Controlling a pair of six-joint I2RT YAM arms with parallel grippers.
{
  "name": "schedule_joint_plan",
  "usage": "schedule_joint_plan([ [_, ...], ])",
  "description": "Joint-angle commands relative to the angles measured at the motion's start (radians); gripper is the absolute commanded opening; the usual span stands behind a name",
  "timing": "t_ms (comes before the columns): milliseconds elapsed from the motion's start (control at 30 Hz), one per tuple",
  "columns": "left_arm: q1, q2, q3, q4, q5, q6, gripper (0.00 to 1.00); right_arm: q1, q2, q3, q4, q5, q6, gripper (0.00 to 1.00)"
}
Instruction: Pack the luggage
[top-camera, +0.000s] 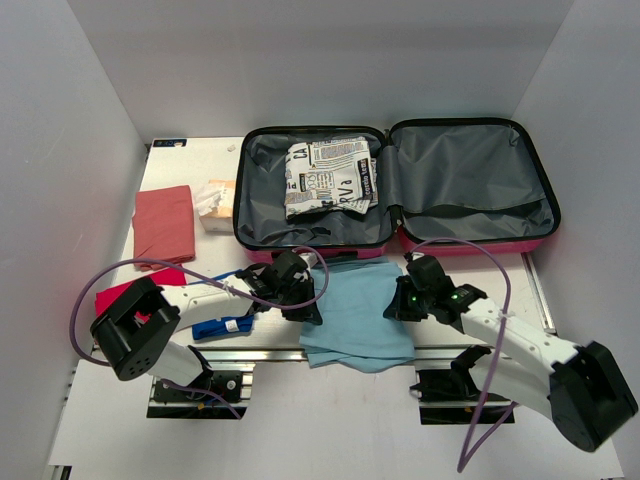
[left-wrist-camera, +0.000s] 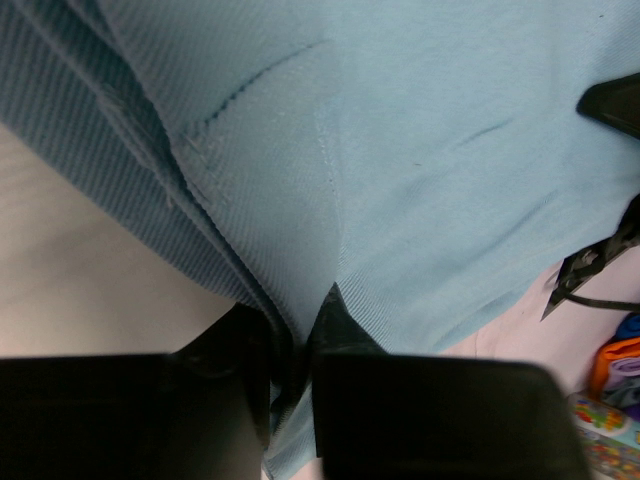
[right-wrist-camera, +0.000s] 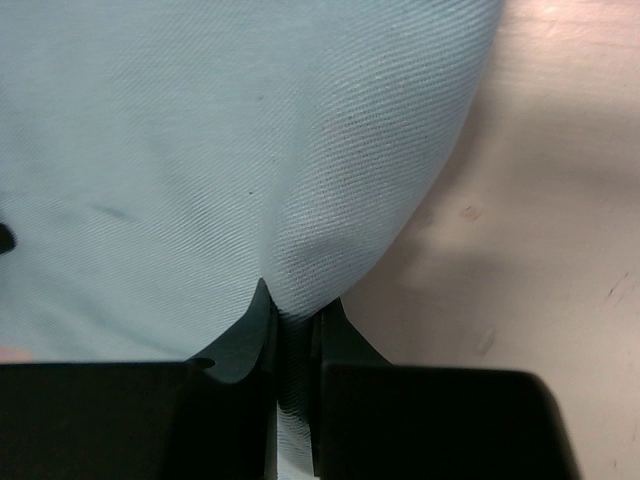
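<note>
The luggage (top-camera: 470, 170) lies open at the back of the table, grey lining up, pink shell along its front edge. A folded black-and-white printed cloth (top-camera: 330, 178) rests in its left half. A light blue folded garment (top-camera: 358, 318) lies on the table just in front of it. My left gripper (top-camera: 305, 305) is shut on the garment's left edge, cloth (left-wrist-camera: 400, 150) pinched between its fingers (left-wrist-camera: 345, 325). On the garment's right edge my right gripper (top-camera: 400, 300) is shut, with a fold of cloth (right-wrist-camera: 200, 150) squeezed between its fingers (right-wrist-camera: 250, 325).
A red folded cloth (top-camera: 165, 222) and a small orange-and-white packet (top-camera: 215, 205) lie left of the luggage. A red item (top-camera: 125, 295) and a blue item (top-camera: 225, 325) sit by the left arm. Metal rails (top-camera: 270, 352) run along the near edge.
</note>
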Motion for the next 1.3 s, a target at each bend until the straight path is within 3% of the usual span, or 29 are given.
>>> schedule_joint_plan([
  [0,-0.055,-0.095,0.088,-0.139,-0.053,0.028,0.00,0.020,-0.103,0.074,-0.087,-0.134,-0.027,0.00],
  [200,-0.119,-0.220,0.312,-0.274,-0.068,0.083,0.00,0.041,-0.172,0.362,-0.300,-0.192,-0.100,0.00],
  [333,-0.145,-0.212,0.499,-0.339,-0.128,0.144,0.00,0.055,-0.126,0.512,-0.263,-0.234,-0.117,0.00],
  [400,-0.155,-0.189,0.608,-0.370,-0.160,0.195,0.00,0.058,-0.080,0.626,-0.256,-0.183,-0.145,0.00],
  [567,-0.127,-0.125,0.776,-0.408,-0.426,0.273,0.00,0.049,0.073,0.842,-0.207,0.068,-0.168,0.00],
  [733,-0.127,-0.039,1.019,-0.495,-0.574,0.362,0.00,0.047,0.214,1.040,-0.147,0.070,-0.186,0.00],
  [900,-0.089,0.048,1.090,-0.456,-0.784,0.416,0.00,0.026,0.334,1.152,-0.099,0.199,-0.216,0.00],
  [1067,0.066,0.280,1.338,-0.529,-0.739,0.479,0.00,-0.032,0.513,1.290,-0.111,0.194,-0.226,0.00],
  [1267,0.242,0.443,1.425,-0.465,-0.545,0.477,0.00,-0.129,0.719,1.434,-0.085,0.147,-0.240,0.00],
])
